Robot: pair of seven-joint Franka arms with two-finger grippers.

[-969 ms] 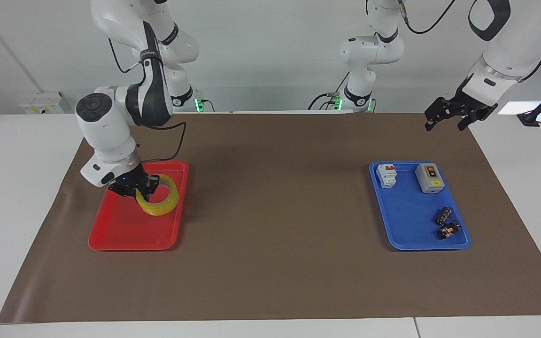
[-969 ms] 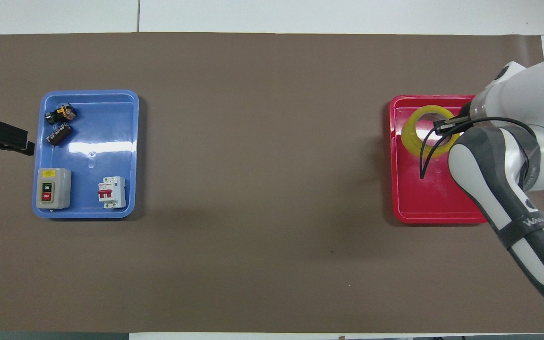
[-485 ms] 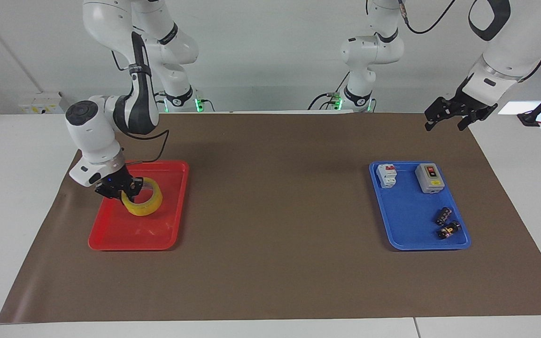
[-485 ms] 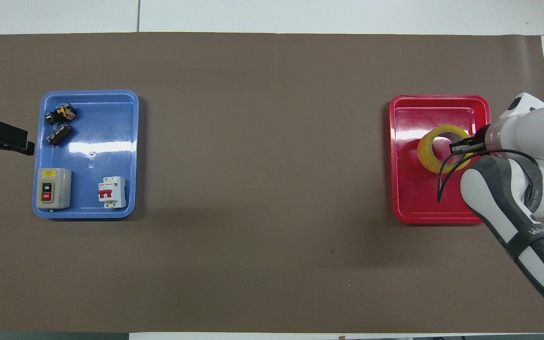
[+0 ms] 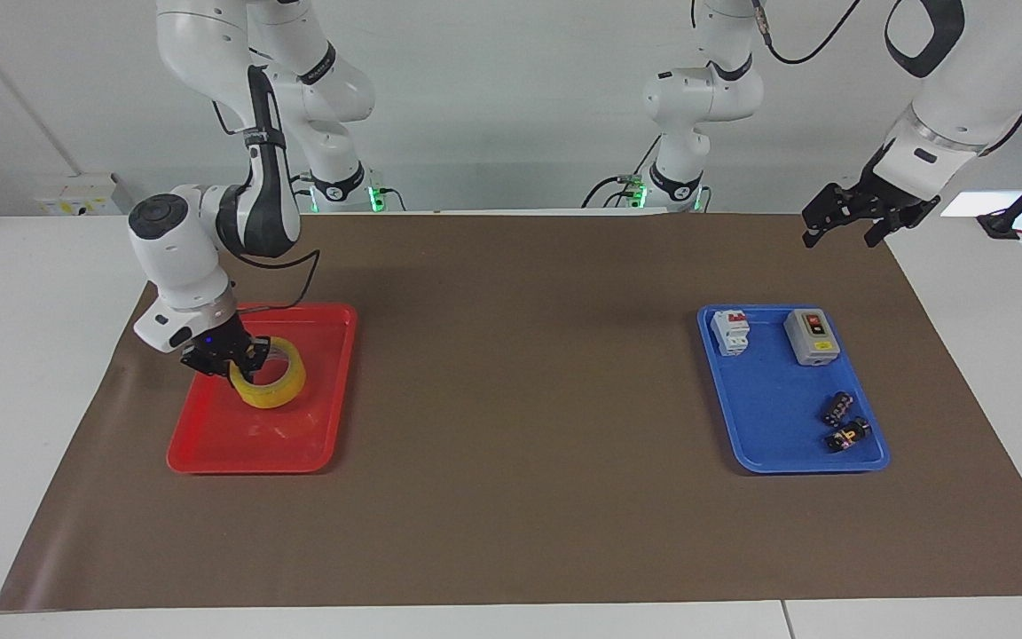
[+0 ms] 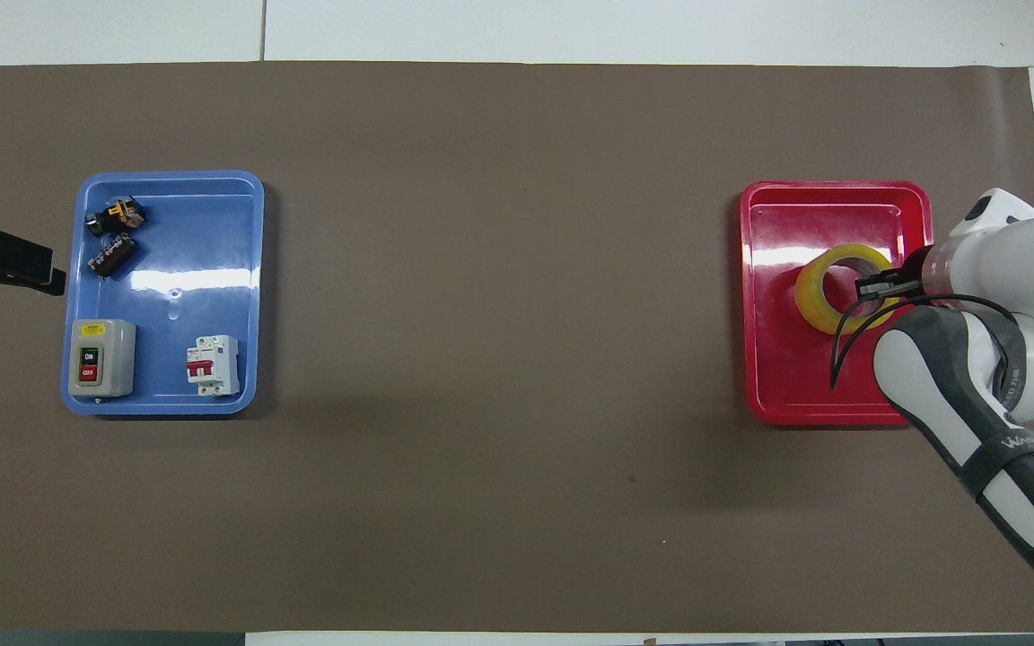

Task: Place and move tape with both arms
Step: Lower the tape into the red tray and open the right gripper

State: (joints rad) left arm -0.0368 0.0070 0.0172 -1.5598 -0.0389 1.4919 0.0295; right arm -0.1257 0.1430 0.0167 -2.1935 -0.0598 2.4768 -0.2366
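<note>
Facing view: my right gripper [image 5: 225, 358] pinches the tape [image 5: 270, 384] wall between its fingers, arm bent low over the red tray [image 5: 236, 444]; the left gripper [image 5: 848, 217] waits, fingers spread.

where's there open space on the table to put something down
The widest bare patch is the brown mat between the blue tray and the red tray. The red tray is busy: the right gripper grips the tape there.

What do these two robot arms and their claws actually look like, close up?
Both arms are glossy white, built of rounded segments with dark grey joint caps and bands. The right arm has a dark forearm panel, a strap and a thin black cable looping alongside. Each ends in a small black two-finger claw: the right gripper and the left gripper.
</note>
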